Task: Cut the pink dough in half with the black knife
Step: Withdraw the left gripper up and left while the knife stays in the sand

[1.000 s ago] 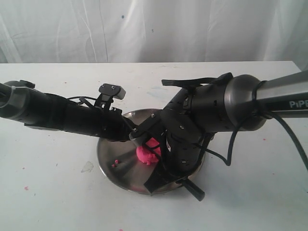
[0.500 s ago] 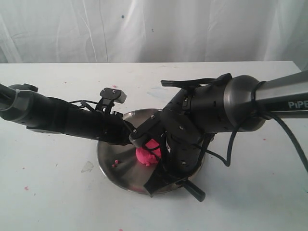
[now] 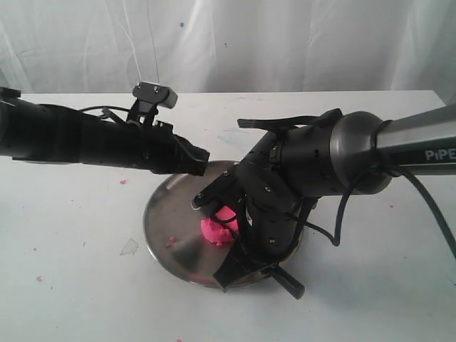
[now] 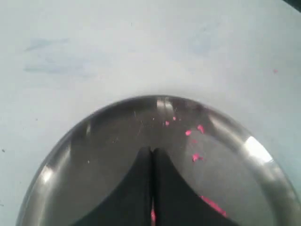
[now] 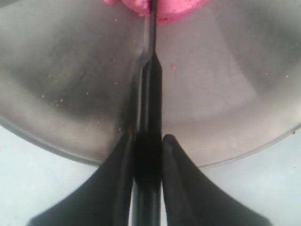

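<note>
Pink dough [image 3: 219, 229] sat mid-frame on the steel plate [image 3: 167, 217] as my right gripper [image 5: 146, 141] clamped the black knife [image 5: 149, 94] into it; my left gripper [image 4: 151, 155] hung clenched, empty.

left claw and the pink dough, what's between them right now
Only bare steel plate with a few pink crumbs. In the exterior view the shut left claw hangs above the plate's far rim, apart from the pink dough.
</note>
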Robot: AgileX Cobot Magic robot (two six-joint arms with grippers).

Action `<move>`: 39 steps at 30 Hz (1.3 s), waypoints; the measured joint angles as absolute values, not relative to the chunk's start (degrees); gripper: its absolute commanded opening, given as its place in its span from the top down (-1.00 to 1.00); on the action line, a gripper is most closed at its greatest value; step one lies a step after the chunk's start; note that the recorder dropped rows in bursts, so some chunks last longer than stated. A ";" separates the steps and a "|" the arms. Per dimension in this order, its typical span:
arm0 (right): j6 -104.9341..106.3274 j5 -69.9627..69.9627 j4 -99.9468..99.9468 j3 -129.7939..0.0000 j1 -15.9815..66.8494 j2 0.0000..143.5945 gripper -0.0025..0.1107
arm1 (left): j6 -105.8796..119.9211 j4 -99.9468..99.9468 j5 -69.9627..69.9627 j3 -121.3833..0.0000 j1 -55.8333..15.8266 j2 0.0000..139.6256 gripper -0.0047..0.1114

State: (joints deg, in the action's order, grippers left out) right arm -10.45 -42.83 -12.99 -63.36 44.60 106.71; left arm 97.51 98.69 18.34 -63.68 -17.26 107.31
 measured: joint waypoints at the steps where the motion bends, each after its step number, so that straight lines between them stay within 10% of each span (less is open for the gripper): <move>1: -10.45 -42.83 -12.99 -63.36 44.60 106.71 0.96 | 96.60 98.57 18.20 -63.68 -17.26 105.88 0.92; 39: -5.41 -56.43 -10.72 -65.68 44.60 106.71 0.96 | 83.18 85.33 9.33 -53.70 -17.26 80.03 0.92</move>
